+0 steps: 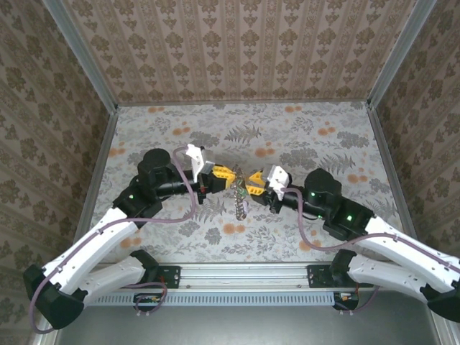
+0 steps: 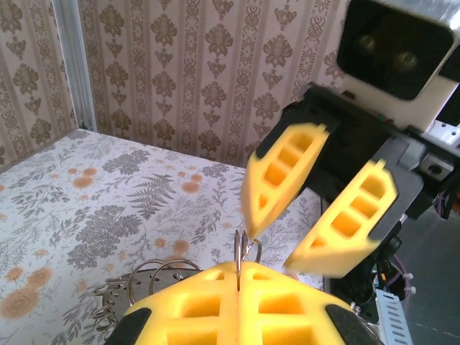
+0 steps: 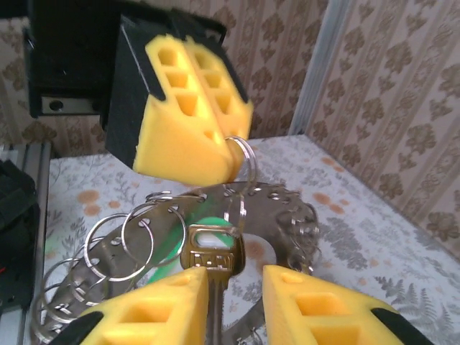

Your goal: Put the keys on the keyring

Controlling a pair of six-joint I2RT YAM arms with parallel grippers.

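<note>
Your right gripper (image 3: 236, 279) stands partly open around the brass key (image 3: 210, 257); left gripper (image 3: 228, 140) clamps a small ring (image 3: 246, 157) above the keyring (image 3: 291, 208).

Left arm (image 1: 93, 246) and right arm (image 1: 402, 246): white shell links, rounded black joint housings each with a small green light (image 1: 131, 195), and a grey-purple cable (image 1: 191, 188) looped alongside. Left gripper (image 1: 233, 173) and right gripper (image 1: 250, 184): black bodies, a white wrist camera block (image 1: 195, 155), and yellow wedge-shaped fingers (image 2: 286, 165) with rectangular cut-outs.
</note>
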